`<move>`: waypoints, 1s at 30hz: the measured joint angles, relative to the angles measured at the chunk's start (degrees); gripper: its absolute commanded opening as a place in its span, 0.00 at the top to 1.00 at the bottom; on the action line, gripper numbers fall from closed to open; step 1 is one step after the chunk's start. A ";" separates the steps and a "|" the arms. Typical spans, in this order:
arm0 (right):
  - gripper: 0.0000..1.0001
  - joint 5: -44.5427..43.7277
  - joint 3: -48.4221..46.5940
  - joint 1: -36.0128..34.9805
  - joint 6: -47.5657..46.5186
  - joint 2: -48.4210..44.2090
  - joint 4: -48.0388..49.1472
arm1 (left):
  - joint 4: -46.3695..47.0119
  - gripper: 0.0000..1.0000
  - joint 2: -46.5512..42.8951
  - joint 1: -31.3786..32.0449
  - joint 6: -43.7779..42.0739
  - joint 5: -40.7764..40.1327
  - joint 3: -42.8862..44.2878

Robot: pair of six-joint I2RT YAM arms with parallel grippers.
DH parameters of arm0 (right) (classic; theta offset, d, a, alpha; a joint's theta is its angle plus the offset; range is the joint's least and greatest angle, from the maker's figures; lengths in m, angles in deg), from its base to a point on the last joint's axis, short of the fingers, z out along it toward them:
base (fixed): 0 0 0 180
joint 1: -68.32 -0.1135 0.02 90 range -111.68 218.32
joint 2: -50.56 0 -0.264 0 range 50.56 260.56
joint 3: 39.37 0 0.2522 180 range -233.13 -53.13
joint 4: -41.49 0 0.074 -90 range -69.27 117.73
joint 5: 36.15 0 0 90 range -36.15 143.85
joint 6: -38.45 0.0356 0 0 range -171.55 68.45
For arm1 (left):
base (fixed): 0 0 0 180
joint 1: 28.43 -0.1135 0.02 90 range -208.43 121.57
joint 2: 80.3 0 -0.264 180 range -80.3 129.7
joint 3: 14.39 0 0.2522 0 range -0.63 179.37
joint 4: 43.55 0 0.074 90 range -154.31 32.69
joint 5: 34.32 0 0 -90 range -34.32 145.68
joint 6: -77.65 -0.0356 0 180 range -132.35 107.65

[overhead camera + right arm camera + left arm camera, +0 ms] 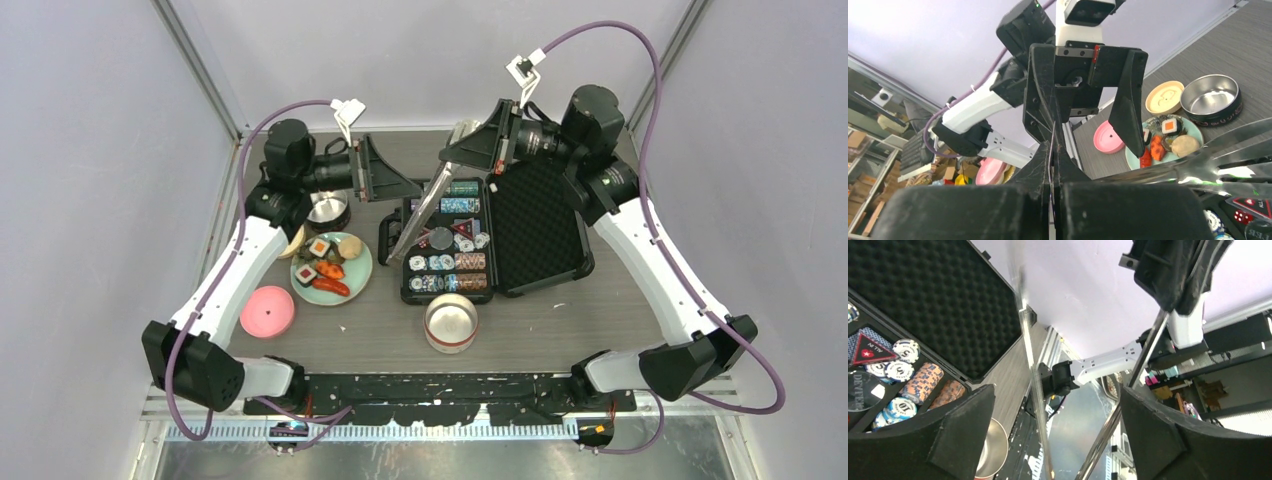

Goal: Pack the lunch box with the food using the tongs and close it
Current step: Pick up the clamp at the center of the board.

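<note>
Step in hand, by judgement: securing the long grey metal tongs (pixel 420 213), packing not begun. The right tool (pixel 1053 160) is clenched on their upper end; the left tool (pixel 1054 405) stands wide open. Next, the tips must travel from over the black chip case (pixel 540 225) to the toy food (pixel 328 265) on the mint-green plate (pixel 358 285). Only the left wrist view shows both blades clear of its fingers (pixel 1168 440).
</note>
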 measured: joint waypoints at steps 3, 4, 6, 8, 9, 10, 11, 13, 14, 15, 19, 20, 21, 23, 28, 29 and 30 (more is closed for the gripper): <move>1.00 0.00 0.00 0.61 1.86 0.00 1.73 | 8.96 0.00 -0.52 -1.51 6.58 2.99 -3.26; 0.99 0.02 0.00 0.94 2.62 0.00 2.62 | 12.28 0.00 -0.50 -1.66 8.96 4.02 -4.55; 0.99 0.09 0.00 1.46 3.56 -0.02 4.04 | 17.66 0.00 -0.50 -1.66 12.83 5.88 -7.17; 1.00 0.50 0.00 2.10 4.42 -0.02 5.31 | 21.79 0.00 -0.57 -1.64 15.98 6.95 -9.77; 0.99 0.83 0.00 2.34 4.85 0.00 5.99 | 23.30 0.00 -0.72 -1.60 17.14 7.26 -11.04; 0.99 0.98 0.00 2.47 5.29 0.00 6.64 | 24.96 0.00 -1.03 -1.46 18.43 7.54 -12.72; 1.00 1.18 0.00 2.56 5.86 0.00 7.54 | 25.88 0.00 -1.31 -1.31 19.50 7.78 -13.86; 1.00 1.68 0.00 2.75 6.93 0.00 9.44 | 28.11 0.00 -2.10 -1.03 21.31 8.20 -16.11; 1.00 2.03 0.00 2.78 7.43 0.00 10.43 | 28.92 0.00 -2.45 -0.79 21.97 8.46 -16.72; 1.00 2.49 0.02 2.75 7.87 0.00 11.30 | 29.81 0.00 -2.84 -0.33 22.75 8.66 -17.22; 1.00 4.48 0.26 2.58 9.97 0.02 14.12 | 32.96 0.00 -4.35 1.01 24.35 9.07 -18.21; 1.00 5.03 0.57 2.56 10.64 0.02 15.34 | 33.73 0.00 -4.68 1.22 24.59 9.07 -18.45; 1.00 5.46 0.90 2.56 11.34 0.02 16.41 | 34.56 0.00 -4.96 1.31 24.79 9.07 -18.69; 0.99 5.97 1.46 2.56 12.39 0.04 18.10 | 34.91 0.00 -5.05 1.29 25.05 9.05 -18.88; 1.00 7.32 2.49 2.73 12.76 -0.02 19.41 | 34.86 0.00 -5.07 -0.28 25.33 8.96 -19.10; 1.00 7.65 2.75 2.78 12.61 -0.13 19.41 | 34.93 0.00 -5.14 -0.72 25.49 8.96 -19.10; 1.00 8.00 2.93 2.89 12.28 -0.24 19.28 | 35.06 0.00 -5.18 -1.09 25.57 9.05 -19.15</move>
